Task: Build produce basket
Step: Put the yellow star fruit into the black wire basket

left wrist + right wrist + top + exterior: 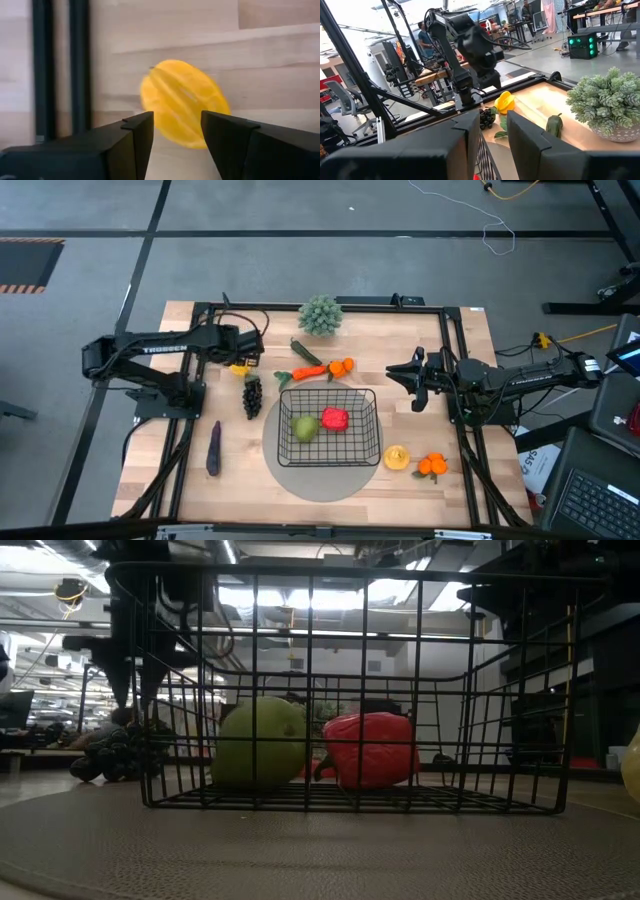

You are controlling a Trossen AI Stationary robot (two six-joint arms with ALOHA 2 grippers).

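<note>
The left tool [172, 137] hangs released directly over the yellow fruit [182, 102] on the tabletop [440, 350], left of the basket [330, 425]; right tool [418, 383] waits parted, empty.

Blurred yellow fruit [182, 102] behind left tool [176, 131]

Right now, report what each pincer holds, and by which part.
Nothing is held. The left pincer stands open over the yellow fruit; the right pincer is empty.

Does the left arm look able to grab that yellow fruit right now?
Probably yes: the left gripper hangs right over the yellow fruit with fingers apart, and nothing lies between them.
</note>
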